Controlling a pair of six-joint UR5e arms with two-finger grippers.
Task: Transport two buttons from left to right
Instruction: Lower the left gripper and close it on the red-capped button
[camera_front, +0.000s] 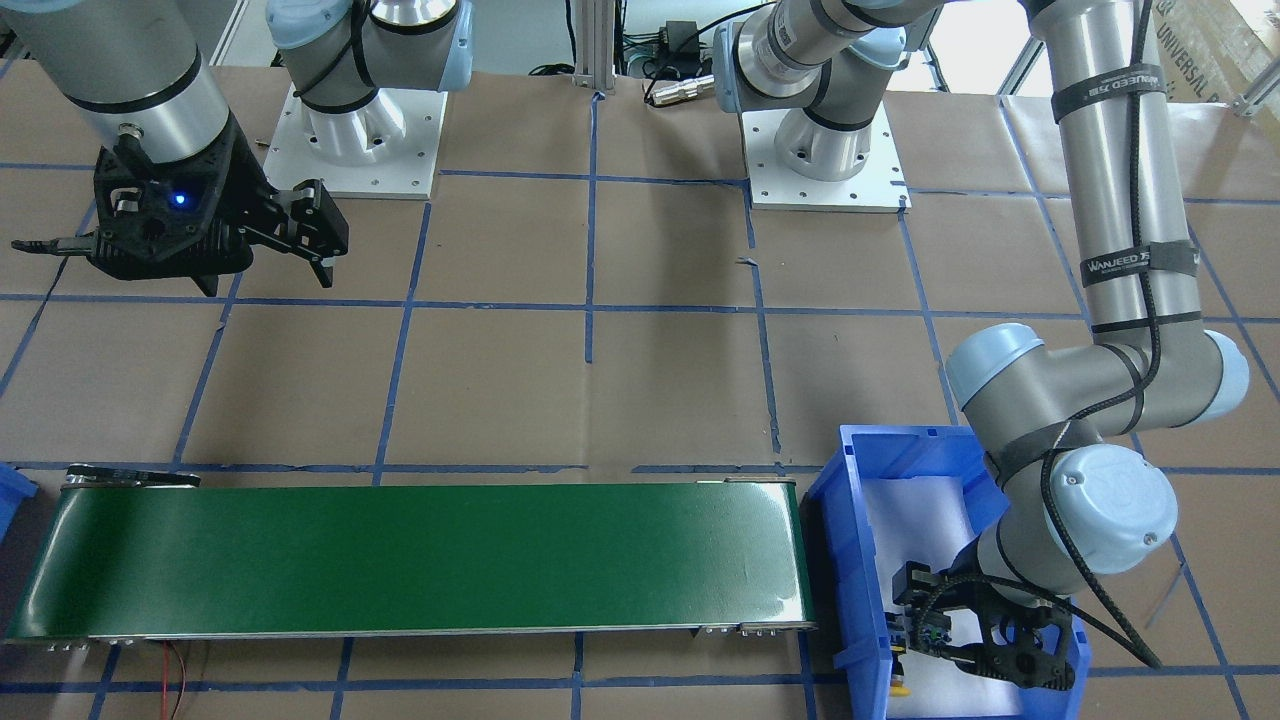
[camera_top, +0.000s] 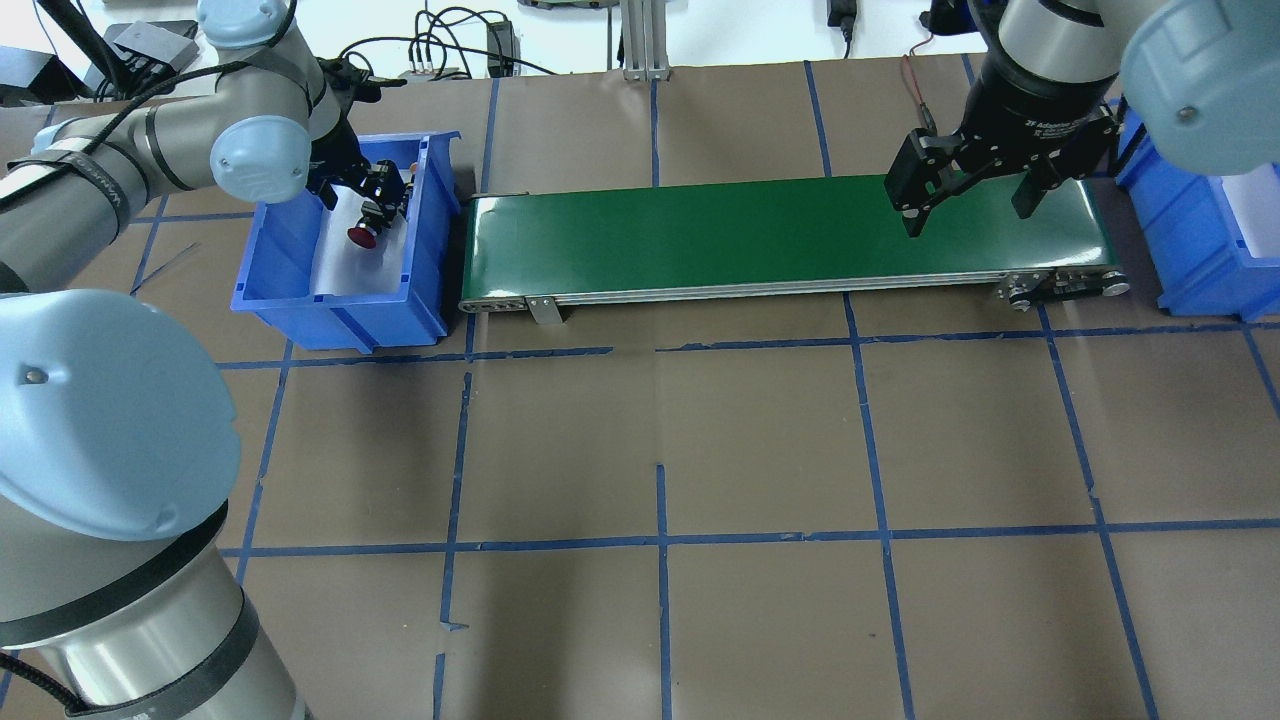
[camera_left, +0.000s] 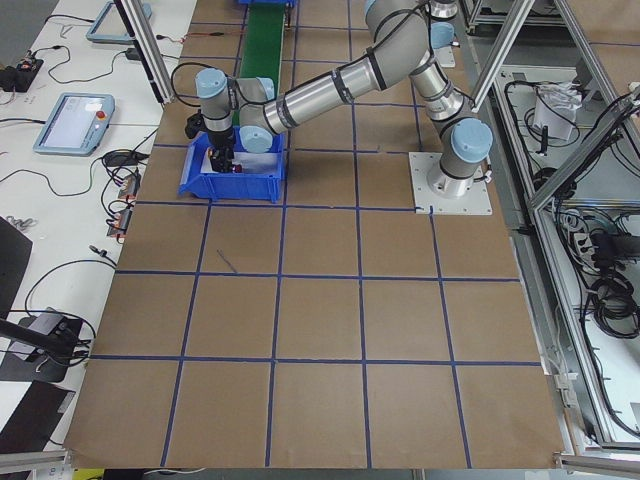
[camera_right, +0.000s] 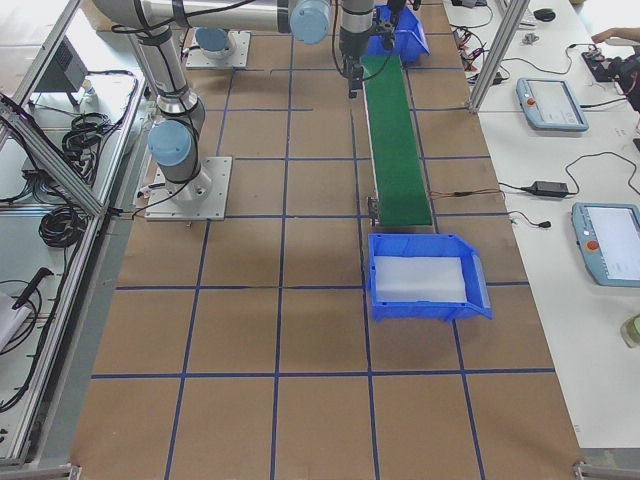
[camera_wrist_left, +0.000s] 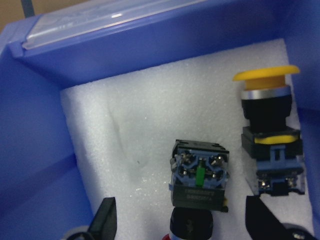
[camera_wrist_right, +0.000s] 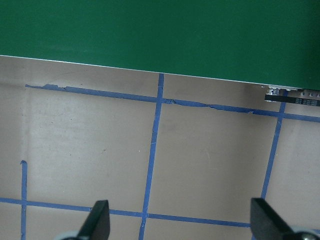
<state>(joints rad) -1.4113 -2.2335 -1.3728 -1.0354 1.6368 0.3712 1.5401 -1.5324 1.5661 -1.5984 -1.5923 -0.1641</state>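
A long green belt (camera_top: 780, 235) is set just beside a blue plastic bin (camera_top: 330, 320). Far from the bin, the black right gripper (camera_top: 968, 212) is held open. Inside the bin, the black left gripper (camera_wrist_left: 181, 217) is spread open around the red-capped button (camera_wrist_left: 200, 175), and the yellow-capped button (camera_wrist_left: 270, 130) is laid just beside it.

Smooth blue plastic walls of the bin (camera_wrist_left: 35, 165) enclose a white foam liner (camera_wrist_left: 125, 135), grainy and faintly sparkling. On it, the yellow button (camera_wrist_left: 270, 130) shows a glossy plastic cap over a bright metal ring and a matt black collar. The red button (camera_wrist_left: 200, 175) turns up a block set with shiny metal screw heads. The green conveyor belt (camera_top: 780, 230) is sleek and reflective, edged in pale metal. Matt brown paper, lined with blue tape (camera_top: 662, 540), covers the desk (camera_top: 760, 440). The left arm (camera_front: 1120, 200) is brushed silver metal with pale-blue plastic joint caps.
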